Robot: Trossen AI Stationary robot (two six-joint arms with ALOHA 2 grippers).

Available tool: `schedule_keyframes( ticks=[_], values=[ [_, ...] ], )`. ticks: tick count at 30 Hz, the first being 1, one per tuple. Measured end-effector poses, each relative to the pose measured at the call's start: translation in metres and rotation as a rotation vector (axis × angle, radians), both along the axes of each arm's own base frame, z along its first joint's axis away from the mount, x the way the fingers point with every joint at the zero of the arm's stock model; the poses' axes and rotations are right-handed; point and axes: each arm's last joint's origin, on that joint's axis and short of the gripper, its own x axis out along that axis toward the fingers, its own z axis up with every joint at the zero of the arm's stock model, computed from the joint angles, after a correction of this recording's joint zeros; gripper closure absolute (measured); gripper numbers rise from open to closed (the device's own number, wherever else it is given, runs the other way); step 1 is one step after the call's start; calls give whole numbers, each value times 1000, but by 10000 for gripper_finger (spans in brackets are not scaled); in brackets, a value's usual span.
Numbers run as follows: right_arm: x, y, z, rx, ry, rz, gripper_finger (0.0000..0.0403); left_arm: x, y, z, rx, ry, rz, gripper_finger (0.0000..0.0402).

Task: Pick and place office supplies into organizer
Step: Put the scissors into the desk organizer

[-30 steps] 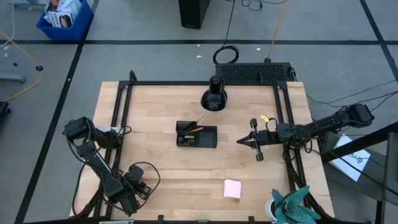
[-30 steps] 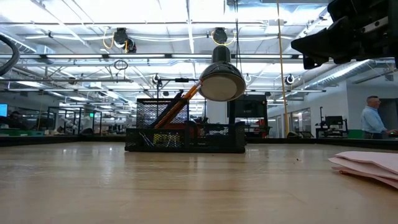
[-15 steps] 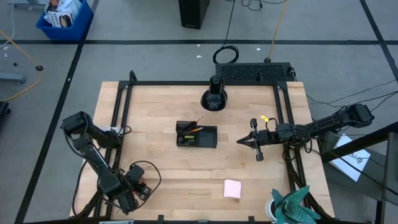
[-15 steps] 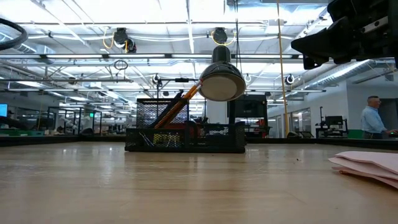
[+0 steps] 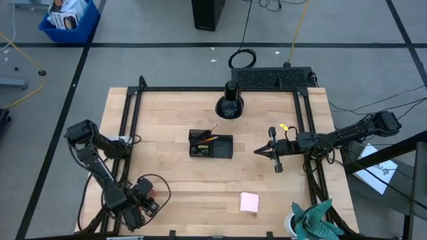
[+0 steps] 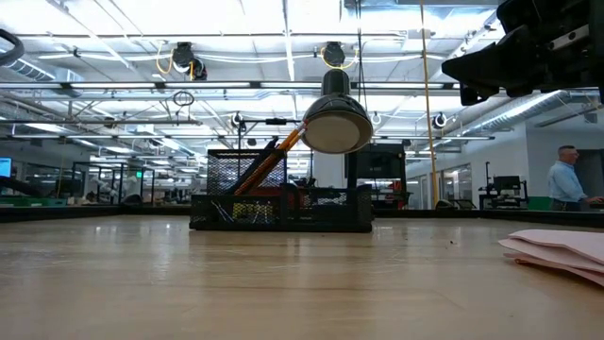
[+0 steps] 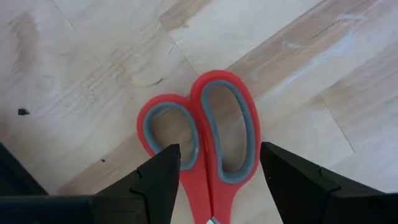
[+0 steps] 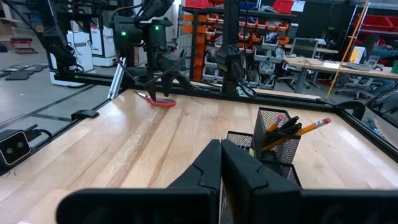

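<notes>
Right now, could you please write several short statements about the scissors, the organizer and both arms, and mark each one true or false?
1. The left tool is open, its fingers on either side of the red-handled scissors. True.
2. The red-handled scissors already stand in the black mesh organizer. False: they lie flat on the wooden table, near its left front corner.
3. An orange pencil leans in the organizer's taller mesh cup. True.
4. The right tool is open around the pink sticky-note pad. False: it is shut, holds nothing, and is right of the organizer, away from the pad.
5. The pink pad lies on the table outside the organizer. True.
</notes>
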Motion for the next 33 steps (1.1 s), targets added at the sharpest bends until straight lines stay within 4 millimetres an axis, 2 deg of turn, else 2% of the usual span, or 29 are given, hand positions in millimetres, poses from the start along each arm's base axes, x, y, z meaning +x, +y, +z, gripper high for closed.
schedule_keyframes(
  ticks=[4,10,14,27,33],
  values=[
    [0,0,0,0,0,0,399,-3,2,0,38,-4,8,189],
    [0,0,0,0,0,0,399,-3,3,0,48,-3,10,252],
    [0,0,0,0,0,0,399,-3,3,0,45,-5,7,278],
    [0,0,0,4,0,0,399,-1,3,0,74,-46,-53,284],
    [0,0,0,4,0,0,399,-4,6,-6,75,-24,-42,284]
  ],
)
